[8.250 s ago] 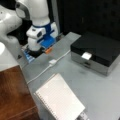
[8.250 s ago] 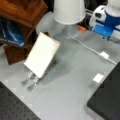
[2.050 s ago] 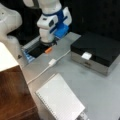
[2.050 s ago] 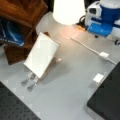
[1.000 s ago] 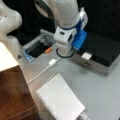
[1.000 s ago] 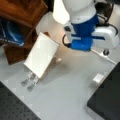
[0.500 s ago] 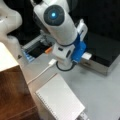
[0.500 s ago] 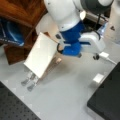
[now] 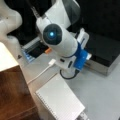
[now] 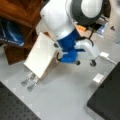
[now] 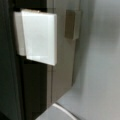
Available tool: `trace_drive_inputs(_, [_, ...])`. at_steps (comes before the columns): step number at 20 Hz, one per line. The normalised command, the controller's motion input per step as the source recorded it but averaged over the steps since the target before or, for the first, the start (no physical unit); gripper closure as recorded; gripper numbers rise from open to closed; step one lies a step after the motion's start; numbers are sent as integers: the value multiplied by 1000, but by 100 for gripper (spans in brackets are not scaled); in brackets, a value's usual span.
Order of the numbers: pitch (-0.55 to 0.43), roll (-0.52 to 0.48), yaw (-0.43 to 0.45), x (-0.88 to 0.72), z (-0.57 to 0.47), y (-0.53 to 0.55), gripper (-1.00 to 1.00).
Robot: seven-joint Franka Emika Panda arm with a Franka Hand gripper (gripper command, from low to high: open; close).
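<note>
In both front views the arm (image 9: pixel 62 47) hangs over the grey table (image 10: pixel 65 92) beside the tilted white board (image 10: pixel 41 55), and the claw is spread.

White block on a dark box edge, seen from the wrist.
A white block (image 11: pixel 38 37) lies across the grey rim (image 11: pixel 61 62) of a black box (image 11: pixel 10 75), partly over its dark top. Just right of the block, a small tan piece (image 11: pixel 72 24) sits on the rim. Right of the rim spreads the grey table (image 11: pixel 100 75). The gripper does not show.
</note>
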Motion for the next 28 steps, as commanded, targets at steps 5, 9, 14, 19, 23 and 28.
trace_drive_inputs(5, [-119, 184, -79, 68, -157, 124, -100])
trace_drive_inputs(9, [-133, 197, -57, -1, -211, 67, -100])
trace_drive_inputs(14, [-116, 257, -88, -69, -207, 72, -100])
trace_drive_inputs(19, [-48, 315, -99, -146, -183, 86, -100])
trace_drive_inputs(23, [-23, 325, -118, -169, -170, 68, -100])
trace_drive_inputs(28, [-54, 310, -112, -159, -157, 68, -100])
